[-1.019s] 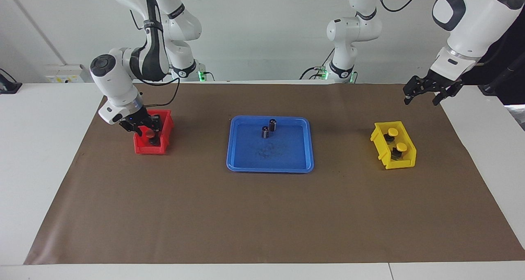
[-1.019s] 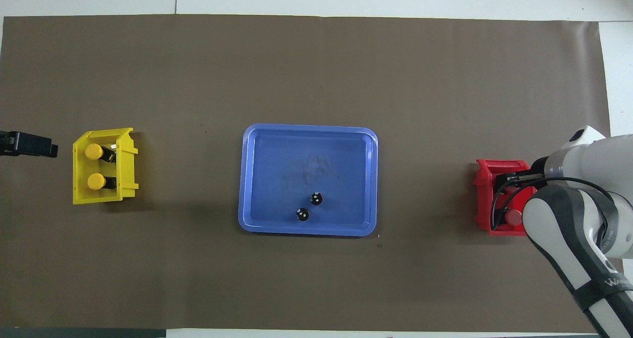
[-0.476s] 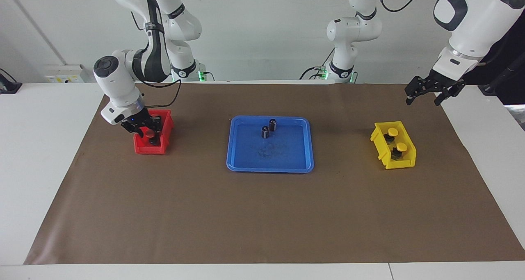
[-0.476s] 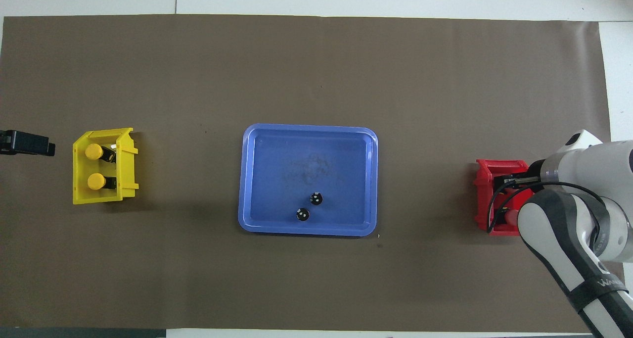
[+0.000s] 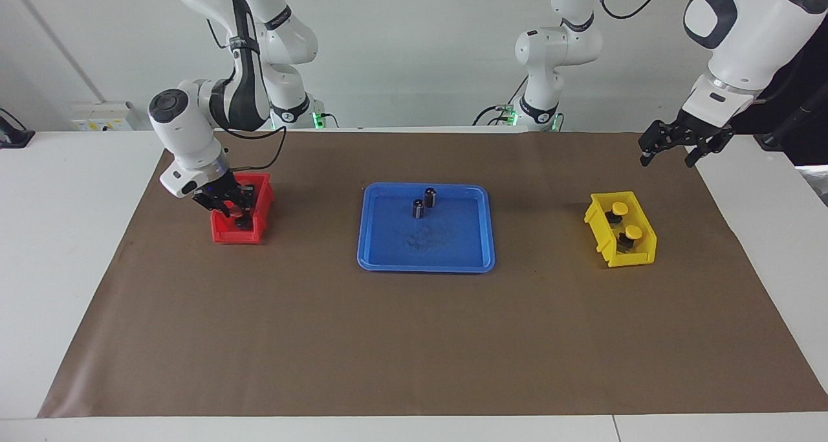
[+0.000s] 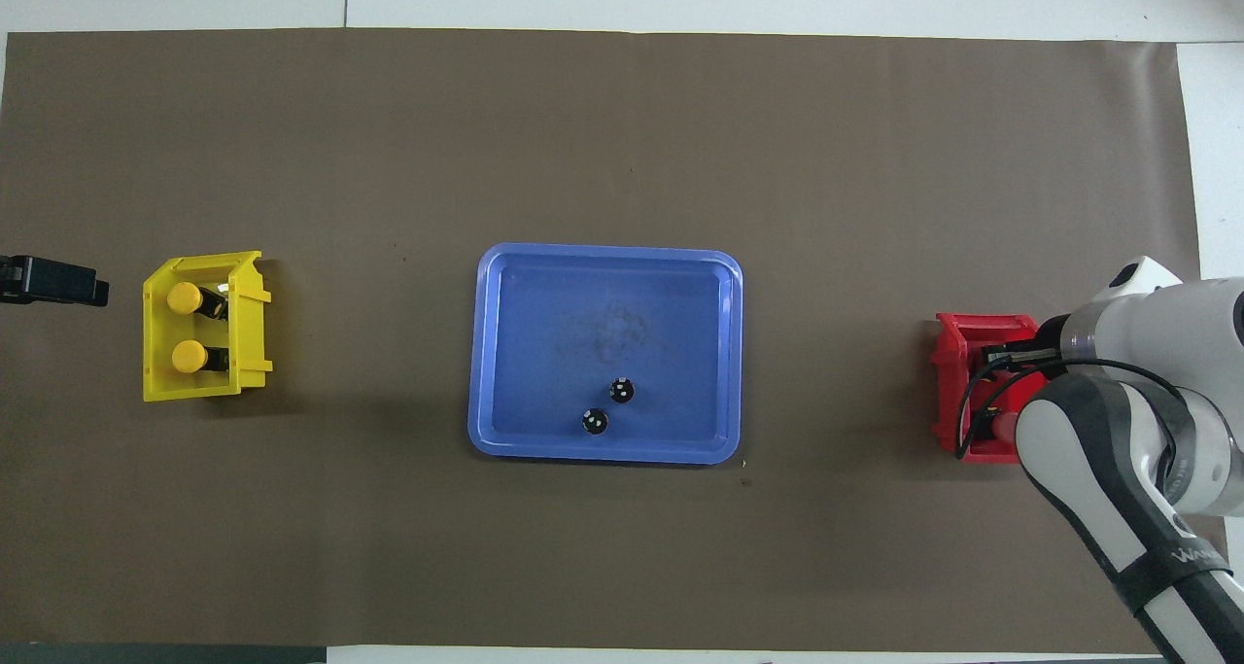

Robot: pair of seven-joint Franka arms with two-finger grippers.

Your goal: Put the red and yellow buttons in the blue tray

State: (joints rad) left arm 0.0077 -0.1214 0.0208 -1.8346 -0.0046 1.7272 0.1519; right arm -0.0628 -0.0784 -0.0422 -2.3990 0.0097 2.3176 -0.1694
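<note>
Brown mat (image 5: pixel 414 338) on white table (image 5: pixel 65 235); blue tray (image 5: pixel 388 261) central. Right gripper (image 5: pixel 226 209) in red bin (image 5: pixel 223 235), nine o'clock, grip unclear; left gripper (image 5: pixel 666 151) hovers spread.

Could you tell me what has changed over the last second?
The right gripper has dipped slightly within the red bin; whether it holds a red button cannot be told. The left gripper hardly moved, waiting above the mat. The yellow buttons, blue tray and dark cylinders stayed put.

Bright, even light from overhead, both views sharp. Soft short shadows on the brown mat (image 5: pixel 414 338) (faint ones beside the blue tray (image 6: pixel 505 353)), no real glare.
</note>
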